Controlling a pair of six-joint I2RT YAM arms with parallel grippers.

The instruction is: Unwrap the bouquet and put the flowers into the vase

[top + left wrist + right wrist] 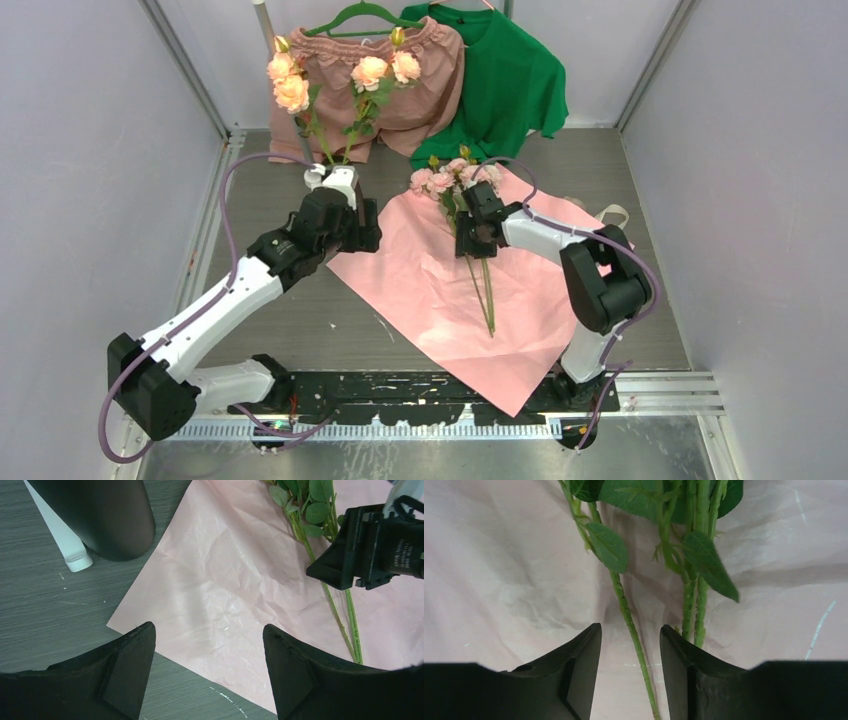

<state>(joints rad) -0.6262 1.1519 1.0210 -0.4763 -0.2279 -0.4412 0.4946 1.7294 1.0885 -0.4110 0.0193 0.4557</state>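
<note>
The bouquet lies unwrapped: its salmon-pink paper (440, 300) is spread flat on the table, with the flowers (445, 181) on top, pink heads at the far end and stems (488, 300) running toward me. My right gripper (469, 244) hovers low over the stems, open. One thin stem (626, 610) passes between its fingers untouched, and two more stems (694, 615) lie just outside the right finger. My left gripper (207, 630) is open and empty above the paper's (225, 580) left edge. The black vase (112, 520) stands just beyond it, hidden under the left arm in the top view.
Peach-cream roses (290, 90) rise at the back left beside a pole with a white base (338, 180). Pink shorts (420, 90) and a green shirt (510, 80) hang behind. A cream ribbon (612, 213) lies at the paper's right edge. White walls close both sides.
</note>
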